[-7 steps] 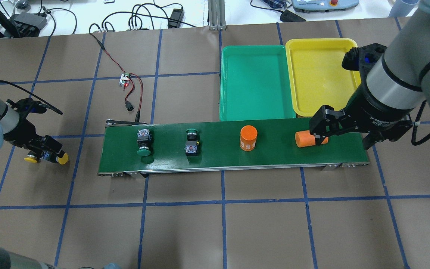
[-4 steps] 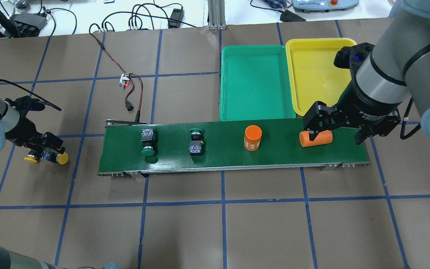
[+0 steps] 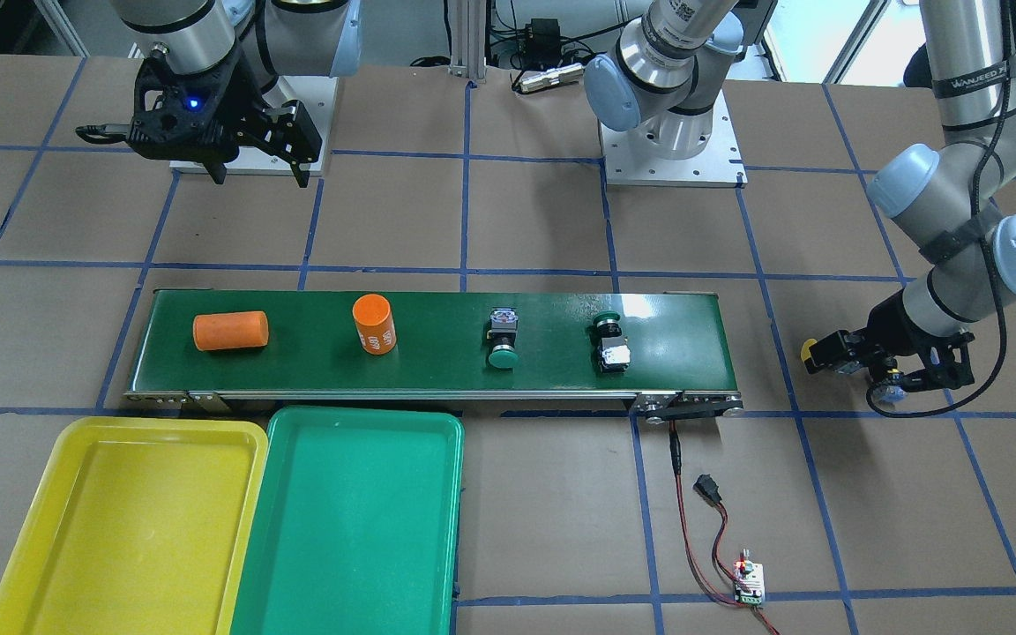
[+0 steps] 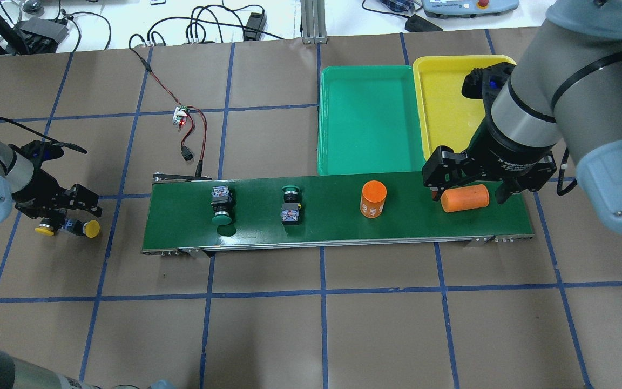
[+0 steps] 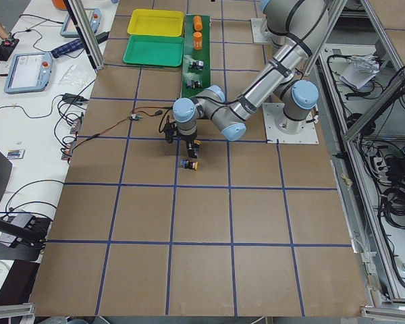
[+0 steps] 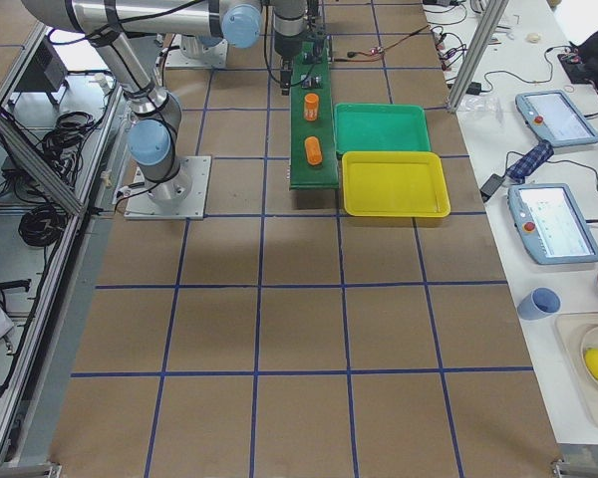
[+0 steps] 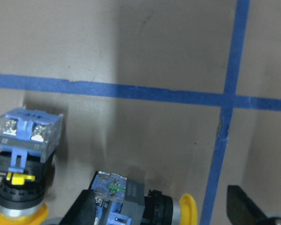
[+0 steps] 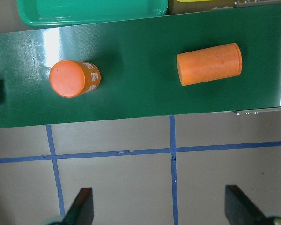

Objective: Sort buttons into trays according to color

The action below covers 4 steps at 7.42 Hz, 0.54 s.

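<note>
I see an upright orange cylinder (image 4: 373,199) and a toppled orange cylinder (image 4: 465,198) on the conveyor belt (image 4: 332,221); beside it, a wired circuit board (image 4: 182,114) lies on the tabletop (image 4: 322,324).

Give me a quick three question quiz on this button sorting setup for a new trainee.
1. True or false: both green-capped buttons sit on the conveyor belt.
2. How many orange cylinders stand upright? A) none B) one C) two
3. Fill in: the two yellow-capped buttons lie on the table by the ___ gripper.
Key: 1 true; 2 B; 3 left gripper.
</note>
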Available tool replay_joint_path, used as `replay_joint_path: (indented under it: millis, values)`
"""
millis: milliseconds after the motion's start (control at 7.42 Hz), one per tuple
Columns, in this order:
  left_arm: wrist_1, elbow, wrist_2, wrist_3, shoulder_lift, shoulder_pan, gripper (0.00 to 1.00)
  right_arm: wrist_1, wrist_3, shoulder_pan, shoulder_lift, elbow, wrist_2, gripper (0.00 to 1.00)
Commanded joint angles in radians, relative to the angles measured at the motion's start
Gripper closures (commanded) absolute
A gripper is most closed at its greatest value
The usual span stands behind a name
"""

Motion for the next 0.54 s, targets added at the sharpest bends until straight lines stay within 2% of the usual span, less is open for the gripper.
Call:
replay_joint_path:
  millis: [0, 270, 404]
  values:
    - [0.009, -0.003, 0.01, -0.088, 0.017, 0.004, 0.0, -0.006, 0.035, 0.038, 0.015, 0.0, 0.0, 0.0]
    - [0.013, 0.012, -0.002, -0.085, -0.021, 0.057, 0.0, -0.017, 0.057, 0.06, 0.022, 0.0, 0.0, 0.0]
    - [0.001, -0.005, -0.005, -0.14, -0.008, 0.068, 0.0, -0.017, 0.057, 0.06, 0.025, 0.0, 0.0, 0.0]
